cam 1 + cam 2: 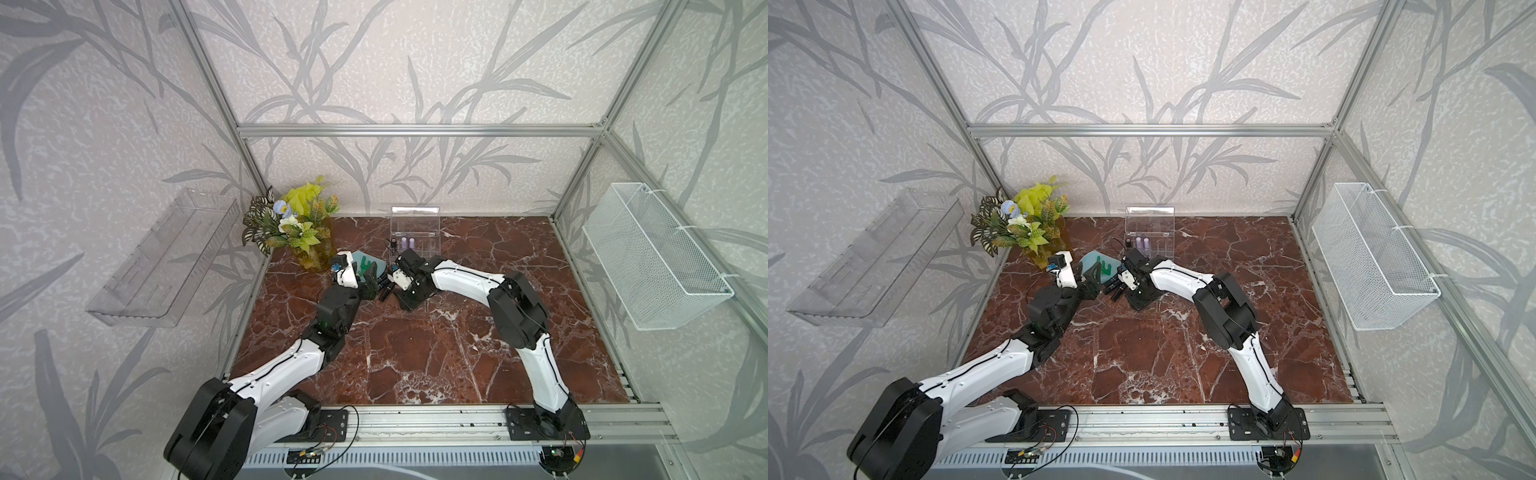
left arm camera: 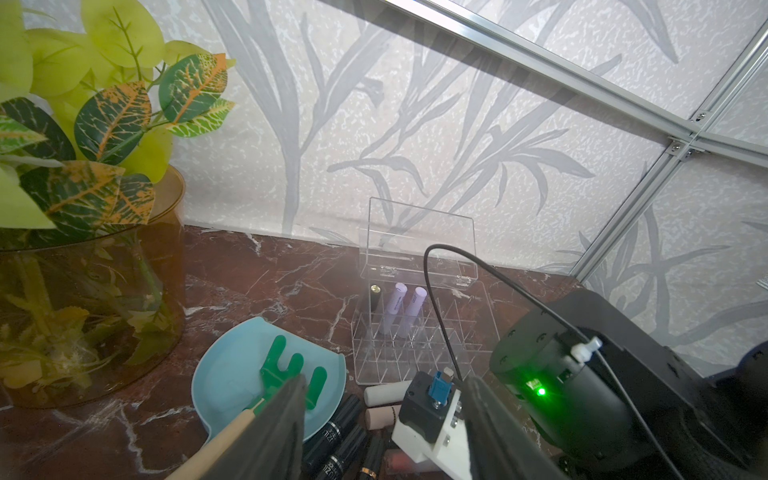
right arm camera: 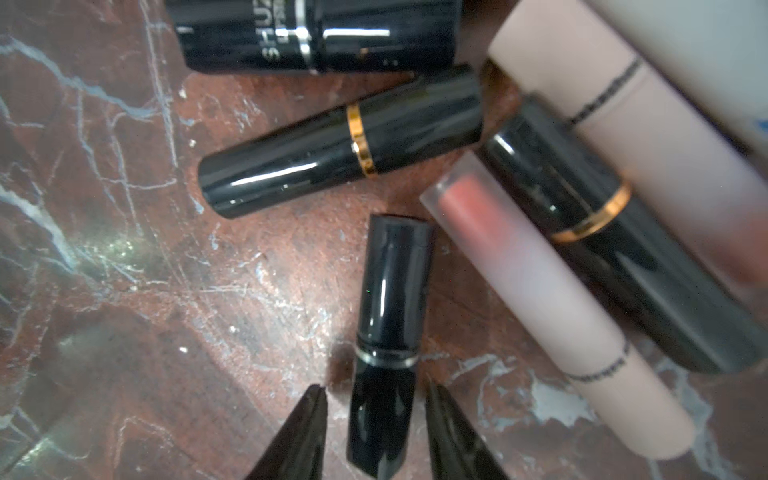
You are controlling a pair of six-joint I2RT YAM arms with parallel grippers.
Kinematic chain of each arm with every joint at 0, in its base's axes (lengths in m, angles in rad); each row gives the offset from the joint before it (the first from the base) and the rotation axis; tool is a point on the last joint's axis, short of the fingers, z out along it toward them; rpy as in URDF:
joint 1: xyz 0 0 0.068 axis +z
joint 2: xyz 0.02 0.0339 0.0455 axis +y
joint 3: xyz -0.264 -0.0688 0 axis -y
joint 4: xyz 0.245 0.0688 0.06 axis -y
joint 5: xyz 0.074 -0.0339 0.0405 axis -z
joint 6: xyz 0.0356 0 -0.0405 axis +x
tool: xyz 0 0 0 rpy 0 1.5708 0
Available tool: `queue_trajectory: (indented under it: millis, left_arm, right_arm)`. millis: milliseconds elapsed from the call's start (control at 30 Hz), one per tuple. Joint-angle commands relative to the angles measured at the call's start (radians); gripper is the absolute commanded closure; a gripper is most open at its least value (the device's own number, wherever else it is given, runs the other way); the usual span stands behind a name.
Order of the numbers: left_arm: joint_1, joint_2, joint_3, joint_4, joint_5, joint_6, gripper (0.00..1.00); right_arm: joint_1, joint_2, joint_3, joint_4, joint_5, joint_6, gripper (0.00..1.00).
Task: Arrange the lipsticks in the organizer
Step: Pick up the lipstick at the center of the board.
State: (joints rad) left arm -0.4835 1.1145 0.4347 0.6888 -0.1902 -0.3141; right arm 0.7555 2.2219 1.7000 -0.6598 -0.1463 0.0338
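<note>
The clear organizer (image 1: 415, 222) (image 2: 419, 345) stands at the back of the table with its lid up. It holds one black lipstick (image 2: 376, 297) and two lilac ones (image 2: 395, 307) upright in its back cells. Several loose lipsticks (image 1: 384, 293) lie in front of it, black, beige and frosted pink. My right gripper (image 3: 376, 395) points down with its fingertips on either side of a black silver-banded lipstick (image 3: 390, 299). A slim gap shows on each side. My left gripper (image 2: 386, 419) hovers open beside the pile, holding nothing.
A pale blue dish (image 2: 224, 365) with a green toy rake (image 2: 291, 365) lies left of the pile. An amber vase of leaves (image 2: 83, 291) stands further left. A clear wall tray (image 1: 166, 257) and a white wire basket (image 1: 656, 257) hang on the side walls.
</note>
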Motion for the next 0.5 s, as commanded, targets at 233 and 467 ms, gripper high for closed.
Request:
queue_trajectory:
  millis: [233,467]
  left_arm:
    - [0.000,0.003,0.028,-0.002,0.022,0.012,0.36]
    - [0.000,0.041,0.094,-0.049,0.126,-0.014,0.14]
  right_arm:
    - [0.008,-0.123,-0.164,0.054,0.001,0.039,0.79]
    - [0.003,-0.362,-0.346,0.118,-0.021,0.086,0.80]
